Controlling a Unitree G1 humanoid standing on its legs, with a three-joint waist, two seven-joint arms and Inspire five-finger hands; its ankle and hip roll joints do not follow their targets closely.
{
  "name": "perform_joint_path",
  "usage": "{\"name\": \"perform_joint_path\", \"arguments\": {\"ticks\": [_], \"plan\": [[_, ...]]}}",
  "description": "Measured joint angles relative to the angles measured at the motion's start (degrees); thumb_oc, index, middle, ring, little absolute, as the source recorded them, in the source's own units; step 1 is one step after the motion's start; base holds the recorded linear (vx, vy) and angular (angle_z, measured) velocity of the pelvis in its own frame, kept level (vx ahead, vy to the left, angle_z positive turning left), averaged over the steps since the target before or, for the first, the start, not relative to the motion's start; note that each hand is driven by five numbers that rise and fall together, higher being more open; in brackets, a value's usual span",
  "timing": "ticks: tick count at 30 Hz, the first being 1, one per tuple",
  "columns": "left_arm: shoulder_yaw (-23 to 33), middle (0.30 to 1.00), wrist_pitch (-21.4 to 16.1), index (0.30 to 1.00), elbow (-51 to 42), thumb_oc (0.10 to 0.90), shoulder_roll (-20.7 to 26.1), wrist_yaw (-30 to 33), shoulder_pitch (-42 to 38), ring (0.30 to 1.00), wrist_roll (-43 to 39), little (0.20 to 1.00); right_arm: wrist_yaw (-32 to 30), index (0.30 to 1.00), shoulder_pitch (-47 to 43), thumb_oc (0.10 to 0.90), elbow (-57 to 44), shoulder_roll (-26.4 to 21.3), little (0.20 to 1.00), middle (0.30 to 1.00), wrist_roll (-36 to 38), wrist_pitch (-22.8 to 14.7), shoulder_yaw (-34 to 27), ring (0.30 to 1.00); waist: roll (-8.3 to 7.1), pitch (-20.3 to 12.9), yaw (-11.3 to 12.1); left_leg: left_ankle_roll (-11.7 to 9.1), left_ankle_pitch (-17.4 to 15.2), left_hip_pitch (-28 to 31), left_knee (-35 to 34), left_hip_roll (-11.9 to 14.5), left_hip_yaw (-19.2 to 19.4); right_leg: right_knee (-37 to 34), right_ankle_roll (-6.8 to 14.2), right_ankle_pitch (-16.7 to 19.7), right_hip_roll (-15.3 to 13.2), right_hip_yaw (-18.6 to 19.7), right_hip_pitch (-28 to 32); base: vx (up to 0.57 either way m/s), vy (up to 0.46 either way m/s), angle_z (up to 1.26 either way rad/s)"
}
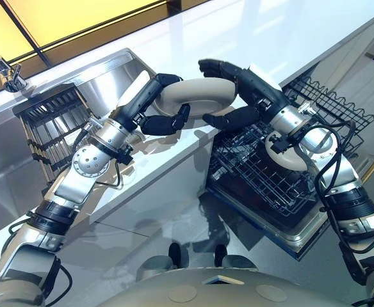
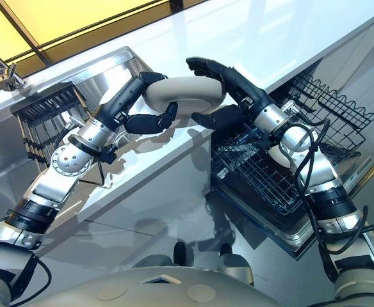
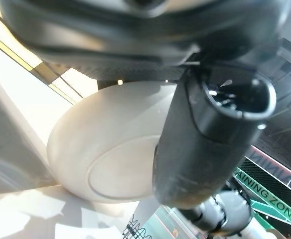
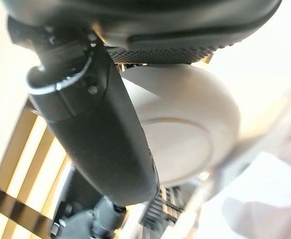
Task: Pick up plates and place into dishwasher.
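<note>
White counter [image 1: 283, 32] running across, the dishwasher's open rack [image 1: 264, 173] pulled out below it on the right, another plate [image 1: 288, 153] already standing in there. Over the counter edge, the plate [image 1: 196, 96] is up in the air, the left hand [image 1: 152, 112] curled round its left rim, the right hand [image 1: 238, 96] still open around the right side, fingers over, thumb under. Risky bit: if one hand releases before the other has it firmly, the plate tips and drops onto the counter edge.

The robot's dark left hand [image 3: 150, 30] spans the top of the frame, its thick black thumb [image 3: 205, 144] hanging down at right of centre across the underside of a round, cream-white ceramic plate [image 3: 105, 154] in the middle.
</note>
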Motion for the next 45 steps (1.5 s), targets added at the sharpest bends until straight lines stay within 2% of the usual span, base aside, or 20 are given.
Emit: {"name": "perform_joint_path", "arguments": {"ticks": [2, 6, 7, 8, 12, 20, 24, 28, 30, 31, 37, 40, 45], "plan": [[0.07, 0.300, 0.12, 0.300, 0.54, 0.100, -0.19, 0.02, 0.00, 0.300, -0.01, 0.200, 0.37, 0.900, 0.00, 0.800, -0.55, 0.02, 0.900, 0.900, 0.02, 0.34, -0.16, 0.900, 0.00, 0.00, 0.04, -0.01, 0.03, 0.00, 0.00, 0.01, -0.01, 0.00, 0.00, 0.00, 0.00, 0.01, 0.00, 0.00, 0.000, 0.00], [0.16, 0.300, 0.07, 0.300, 0.54, 0.100, -0.17, -0.01, 0.00, 0.300, 0.00, 0.200, 4.71, 0.900, -0.16, 0.800, -1.56, -0.22, 0.900, 0.900, 1.95, 4.80, -2.10, 0.900, 0.02, -0.02, 0.12, 0.00, 0.07, 0.00, 0.00, 0.02, -0.06, 0.01, 0.00, 0.00, 0.00, 0.00, 0.04, 0.00, 0.000, 0.00], [0.18, 0.300, -0.02, 0.300, 0.53, 0.100, -0.10, -0.10, -0.02, 0.300, 0.01, 0.200, 6.18, 0.528, -0.44, 0.366, -1.54, -0.83, 0.466, 0.528, 3.22, 6.69, -2.31, 0.528, 0.03, -0.05, 0.07, -0.01, 0.09, 0.00, 0.00, 0.00, -0.09, 0.01, 0.00, 0.00, 0.01, -0.03, 0.07, 0.00, 0.000, 0.00], [0.18, 0.300, -0.06, 0.300, 0.53, 0.100, -0.02, -0.16, -0.02, 0.300, 0.02, 0.200, 7.03, 0.300, -0.61, 0.100, -1.51, -1.03, 0.200, 0.300, 3.78, 8.08, -2.26, 0.300, 0.03, -0.06, 0.05, -0.02, 0.10, 0.03, -0.01, 0.02, -0.14, 0.00, 0.00, -0.01, 0.03, -0.10, 0.15, 0.02, -0.022, 0.04], [0.09, 0.300, -0.40, 0.300, 0.54, 0.100, 0.99, -0.83, -0.03, 0.300, 0.02, 0.200, 11.38, 0.300, -2.83, 0.100, 1.10, -2.99, 0.200, 0.300, 5.71, 12.07, -1.06, 0.300, -0.02, -0.13, -0.08, -0.17, 0.20, 0.40, 0.00, 0.03, -0.60, 0.01, -0.01, -0.01, 0.16, -0.90, 0.69, 0.00, -0.010, 0.06], [-0.65, 0.300, -0.42, 0.300, 0.79, 0.100, 1.07, -1.23, -0.02, 0.300, -2.58, 0.200, 11.91, 0.300, -4.28, 0.100, 2.17, -4.48, 0.200, 0.300, 5.70, 11.73, 0.48, 0.300, -0.31, -0.88, 0.50, -0.18, 0.44, 0.40, -0.01, 0.01, -0.95, 0.00, 0.00, -0.01, 0.14, -1.19, 0.84, 0.00, 0.000, 0.02], [-0.74, 0.300, -0.29, 0.300, 1.55, 0.100, 0.69, -1.93, 0.01, 0.300, -4.10, 0.200, 11.08, 0.300, -4.07, 0.100, 2.45, -3.97, 0.200, 0.300, 6.10, 11.87, 0.59, 0.300, -0.83, -1.20, 0.53, -0.17, 0.59, 0.33, -0.01, -0.01, -1.14, -0.25, 0.00, -0.01, 0.11, -1.16, 0.84, 0.01, 0.004, 0.02], [-0.42, 0.331, -0.25, 0.331, 2.64, 0.136, -0.10, -3.13, 0.02, 0.331, -6.46, 0.236, 9.41, 0.300, -3.55, 0.100, 2.45, -2.56, 0.200, 0.300, 6.10, 11.94, 0.46, 0.300, -0.80, -1.29, 0.48, -0.15, 0.59, 0.33, -0.02, 0.00, -1.03, -0.28, 0.00, -0.02, 0.06, -1.06, 0.78, 0.02, 0.011, -0.01], [0.13, 0.392, 0.42, 0.392, 2.86, 0.207, -0.90, -4.24, 0.11, 0.392, -7.94, 0.307, 8.62, 0.300, -3.44, 0.100, 2.43, -2.24, 0.200, 0.300, 6.15, 11.86, 0.39, 0.300, -0.79, -1.35, 0.46, -0.13, 0.60, 0.34, -0.02, -0.01, -0.96, -0.27, -0.01, 0.00, 0.04, -1.00, 0.75, 0.00, 0.000, 0.00], [0.19, 0.900, 0.92, 0.900, 2.86, 0.800, -1.39, -4.44, 0.21, 0.900, -8.76, 0.900, 8.19, 0.300, -3.24, 0.100, 2.43, -1.92, 0.200, 0.300, 6.19, 11.82, 0.15, 0.300, -0.78, -1.42, 0.48, -0.13, 0.60, 0.35, -0.01, 0.00, -0.94, -0.27, -0.01, 0.00, 0.01, -0.97, 0.75, 0.00, 0.000, 0.00], [0.62, 0.900, 1.51, 0.900, 3.78, 0.800, -2.87, -3.45, 0.55, 0.900, -10.85, 0.900, 5.98, 0.300, -2.43, 0.100, 2.43, -0.44, 0.200, 0.300, 6.42, 10.71, 0.11, 0.300, -0.77, -1.59, 0.46, -0.02, 0.68, 0.41, 0.00, 0.01, -0.79, -0.08, -0.02, 0.02, -0.07, -0.82, 0.76, 0.00, 0.000, 0.00], [0.60, 0.900, 2.80, 0.900, 4.22, 0.800, -3.72, -1.01, 0.60, 0.900, -10.82, 0.900, 4.11, 0.300, -1.52, 0.100, 2.44, 0.56, 0.200, 0.300, 9.41, 10.70, 0.20, 0.300, -0.74, -1.61, 0.37, -0.02, 0.68, 0.29, -0.01, 0.05, -0.78, -0.05, -0.02, 0.02, -0.08, -0.82, 0.66, 0.00, 0.000, 0.00], [0.86, 0.900, 7.25, 0.900, 5.34, 0.800, -3.55, 3.38, 1.36, 0.900, -6.77, 0.900, -0.15, 0.300, 0.08, 0.100, 2.44, 3.14, 0.200, 0.300, 11.31, 9.92, 0.05, 0.300, -0.74, -1.61, 0.25, -0.02, 0.67, -0.03, -0.01, 0.08, -0.90, -0.05, -0.03, 0.01, -0.12, -0.89, 0.43, 0.00, 0.000, 0.00]]}}
